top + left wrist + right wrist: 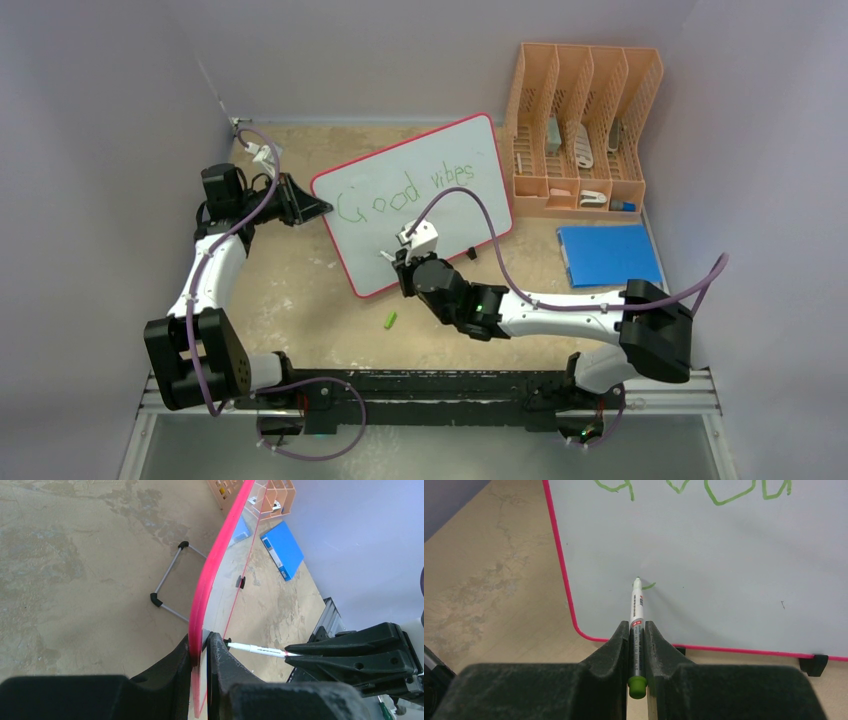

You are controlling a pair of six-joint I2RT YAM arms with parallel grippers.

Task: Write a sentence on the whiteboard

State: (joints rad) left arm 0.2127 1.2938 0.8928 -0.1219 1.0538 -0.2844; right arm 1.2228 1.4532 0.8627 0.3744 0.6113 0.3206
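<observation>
Beside whiteboard (365, 245), organizer (585, 130) and folder (610, 255); left jaws grip its rim, right jaws marker (637, 607).

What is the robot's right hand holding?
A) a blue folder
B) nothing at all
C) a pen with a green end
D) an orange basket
C: the right gripper is shut on the thin white marker pen with a green end, whose tip is at the pale grey-white whiteboard with a red rim.
</observation>
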